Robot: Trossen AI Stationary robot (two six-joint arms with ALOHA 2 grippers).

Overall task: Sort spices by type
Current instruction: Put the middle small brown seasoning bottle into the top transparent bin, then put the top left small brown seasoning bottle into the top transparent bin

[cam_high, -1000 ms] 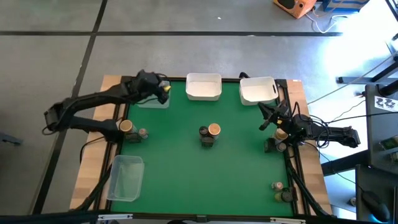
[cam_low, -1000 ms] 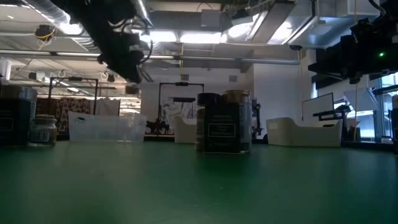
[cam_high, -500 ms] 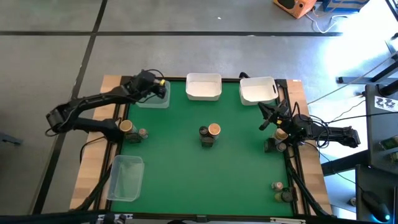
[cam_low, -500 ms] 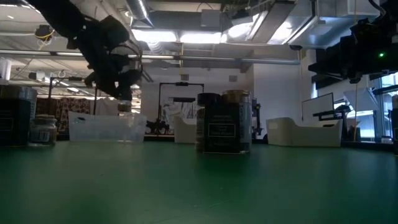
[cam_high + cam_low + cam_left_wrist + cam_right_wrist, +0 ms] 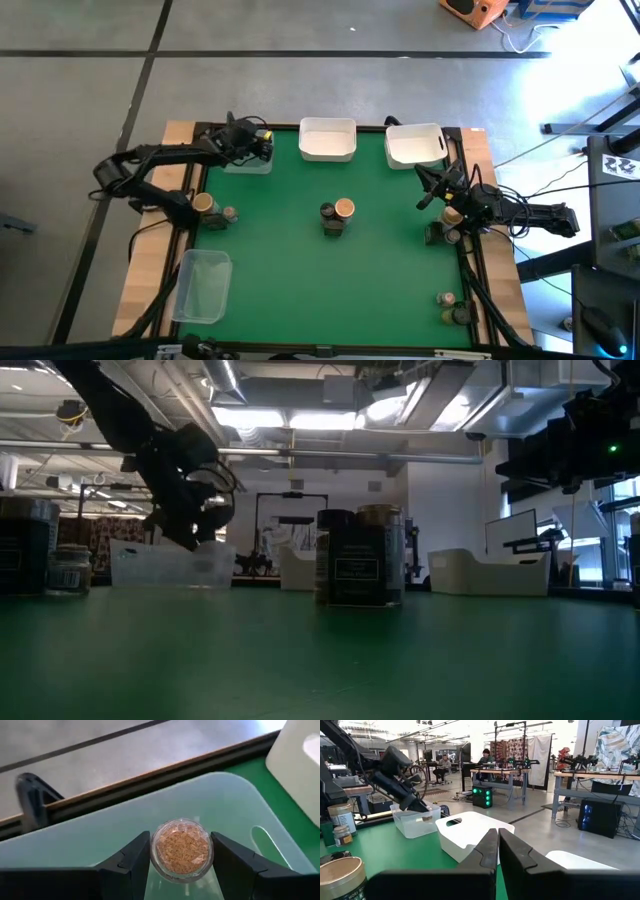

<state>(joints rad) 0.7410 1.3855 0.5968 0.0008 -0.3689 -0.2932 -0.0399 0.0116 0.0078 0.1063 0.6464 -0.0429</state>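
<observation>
My left gripper (image 5: 260, 148) is at the table's far left corner, over a clear tub (image 5: 245, 163), shut on a small round glass jar (image 5: 182, 851) of tan spice. In the low view its fingertips hang just below the tub's rim (image 5: 170, 550). My right gripper (image 5: 428, 188) waits shut near the right edge, holding nothing. Other spices stand on the green mat: a dark one and a tan-lidded one at the centre (image 5: 336, 214), three by the left edge (image 5: 208, 206), some by the right edge (image 5: 448, 222) and in the near right corner (image 5: 450, 306). My left gripper pinches the jar's round wall (image 5: 154, 851) between its two fingers, one on either side. The fingers slant downward from the table's left side. The jar is lowered into the clear tub, with one clear end (image 5: 182, 845) turned toward the wrist camera.
Two white tubs (image 5: 328, 140) (image 5: 415, 146) stand along the far edge. Another clear tub (image 5: 202, 286) lies at the near left. The wooden table edge (image 5: 150, 775) runs just beyond the far-left tub. People sit at benches in the room behind.
My left gripper has come down with the jar toward the far-left clear tub, rolling its wrist on the way, and the arm's elbow has swung toward the table. The jar stays between the fingers.
</observation>
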